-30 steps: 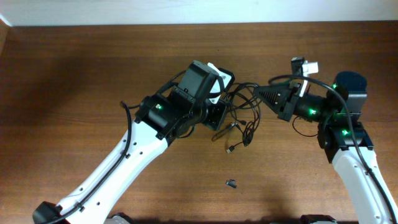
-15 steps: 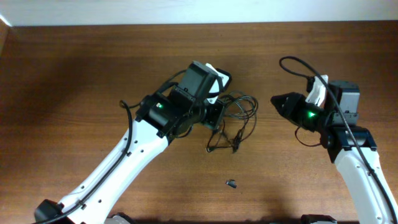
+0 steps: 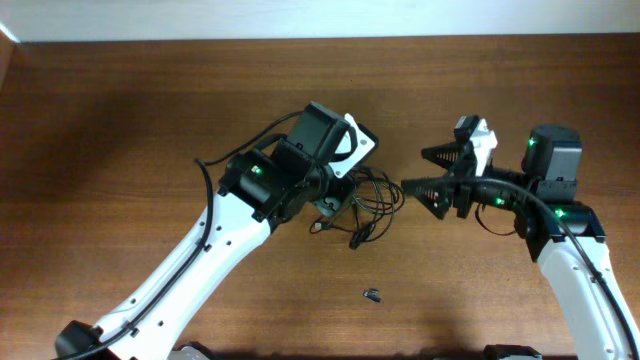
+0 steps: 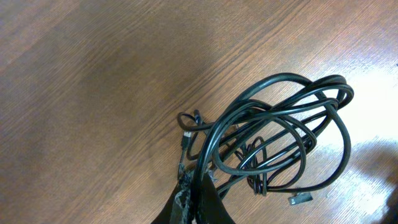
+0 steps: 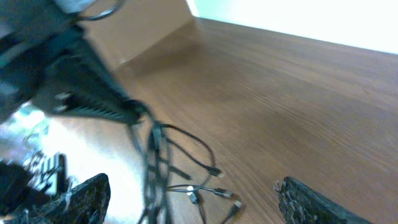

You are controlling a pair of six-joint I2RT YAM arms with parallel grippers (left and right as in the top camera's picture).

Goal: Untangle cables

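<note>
The cables form a loose black tangle of loops just right of my left gripper. In the left wrist view the left gripper is shut on one strand, and the cables fan out above it with small plugs hanging above the wood. My right gripper stands open just right of the bundle, touching nothing. In the right wrist view the right gripper has its fingers wide apart, with blurred cables and metal-tipped plugs hanging ahead of it.
A tiny dark stubby piece lies on the brown wooden table in front of the bundle. The thick arm cable runs along the right arm. A pale wall edges the table's far side.
The right gripper let go of the cables and opened, pulled back right, then came back toward the bundle. The bundle sagged down and left beside the left gripper, which stayed shut.
</note>
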